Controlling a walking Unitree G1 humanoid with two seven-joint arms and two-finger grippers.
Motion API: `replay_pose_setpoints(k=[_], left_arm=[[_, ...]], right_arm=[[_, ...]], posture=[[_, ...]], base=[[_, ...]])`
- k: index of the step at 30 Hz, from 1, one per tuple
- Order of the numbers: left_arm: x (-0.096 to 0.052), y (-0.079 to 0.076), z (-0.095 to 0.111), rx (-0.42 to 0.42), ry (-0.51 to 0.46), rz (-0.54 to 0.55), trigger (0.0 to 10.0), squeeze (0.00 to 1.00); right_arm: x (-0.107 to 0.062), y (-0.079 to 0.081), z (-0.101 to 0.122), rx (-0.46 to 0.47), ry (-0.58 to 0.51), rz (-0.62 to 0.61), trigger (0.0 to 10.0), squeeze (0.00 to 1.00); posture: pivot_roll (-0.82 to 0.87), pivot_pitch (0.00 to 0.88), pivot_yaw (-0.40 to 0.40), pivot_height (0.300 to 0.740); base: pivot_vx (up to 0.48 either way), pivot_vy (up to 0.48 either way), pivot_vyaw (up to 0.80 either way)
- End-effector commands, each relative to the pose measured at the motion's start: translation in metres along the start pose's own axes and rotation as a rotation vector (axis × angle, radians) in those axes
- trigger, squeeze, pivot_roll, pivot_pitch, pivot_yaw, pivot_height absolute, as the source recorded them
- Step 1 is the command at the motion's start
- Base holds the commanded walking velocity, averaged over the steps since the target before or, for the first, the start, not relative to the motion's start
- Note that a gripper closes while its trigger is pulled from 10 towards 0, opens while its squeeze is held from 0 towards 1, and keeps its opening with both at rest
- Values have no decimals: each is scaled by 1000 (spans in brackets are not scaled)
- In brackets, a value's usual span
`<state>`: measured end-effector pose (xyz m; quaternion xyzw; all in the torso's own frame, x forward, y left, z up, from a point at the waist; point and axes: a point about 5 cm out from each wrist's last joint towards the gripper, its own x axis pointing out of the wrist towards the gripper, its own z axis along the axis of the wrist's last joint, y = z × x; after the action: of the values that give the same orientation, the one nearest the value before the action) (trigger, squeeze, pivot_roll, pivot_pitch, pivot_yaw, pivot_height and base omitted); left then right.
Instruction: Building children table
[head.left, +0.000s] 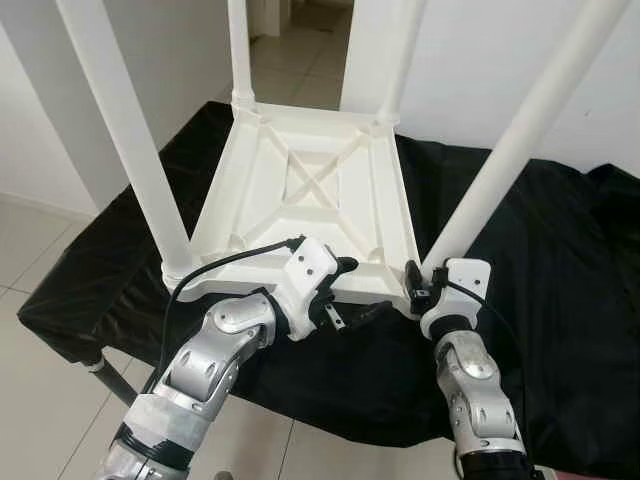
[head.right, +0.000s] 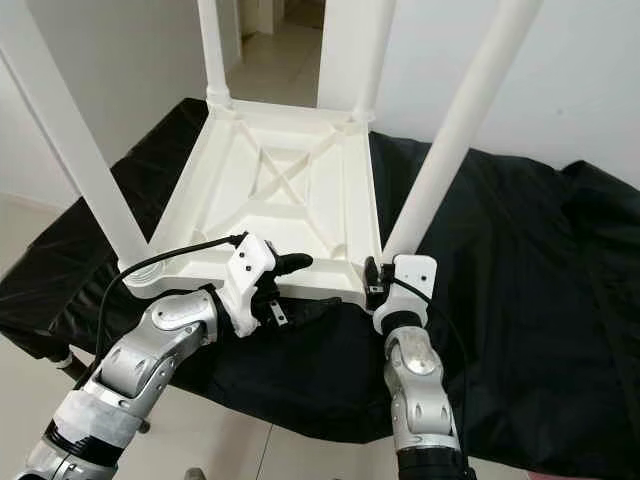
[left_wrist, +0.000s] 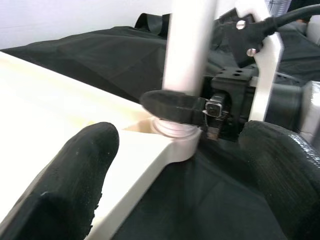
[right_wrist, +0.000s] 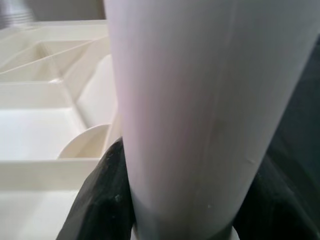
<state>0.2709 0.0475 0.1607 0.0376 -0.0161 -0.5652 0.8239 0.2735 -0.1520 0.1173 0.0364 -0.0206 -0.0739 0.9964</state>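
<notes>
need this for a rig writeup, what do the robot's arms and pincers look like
Both arms are silver metal with rounded joint housings. Each ends in a white plastic wrist block carrying a pincer of two long black fingers: left pincer, right pincer. A black cable loops from each wrist block back along its arm. The left arm has pale wrapping lower down.

White table (ribbed underside), black cloth.

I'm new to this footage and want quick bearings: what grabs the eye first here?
A white plastic children's table lies upside down on a black cloth, all four legs pointing up. The right gripper is clamped around the near right leg at its base. The left gripper straddles the tabletop's near edge, fingers apart.
</notes>
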Motion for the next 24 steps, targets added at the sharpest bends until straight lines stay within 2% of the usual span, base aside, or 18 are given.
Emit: replay_pose_setpoints(k=[1,5,13,14,15,21,24], left_arm=[[0,5,1,14,-2,17,10000,0],[0,7,2,14,-5,22,10000,0],[1,13,-3,61,31,65,10000,0],[0,15,-3,65,36,74,10000,0],[0,17,-3,68,39,81,10000,0],[0,25,-6,81,73,119,10000,0],[0,30,-12,85,114,145,10000,0]], right_arm=[[-7,3,1,33,0,-91,10000,0],[-10,8,4,41,-7,-89,10000,0],[-12,1,8,-6,-25,-99,10000,0],[-14,0,8,-3,-29,-95,10000,910],[-15,0,8,3,-35,-85,10000,1000],[-17,-4,15,-3,-87,-54,10000,1000],[-22,-8,30,23,-183,-17,10000,1000]], posture=[[-90,0,-34,740],[-101,0,-27,740],[-98,0,-22,740],[-98,0,-22,740],[-98,0,-22,740],[-98,0,-19,740],[-96,0,-15,740]], base=[[0,0,0],[0,0,0],[0,0,0],[0,0,0],[0,0,0],[0,0,0],[0,0,0]])
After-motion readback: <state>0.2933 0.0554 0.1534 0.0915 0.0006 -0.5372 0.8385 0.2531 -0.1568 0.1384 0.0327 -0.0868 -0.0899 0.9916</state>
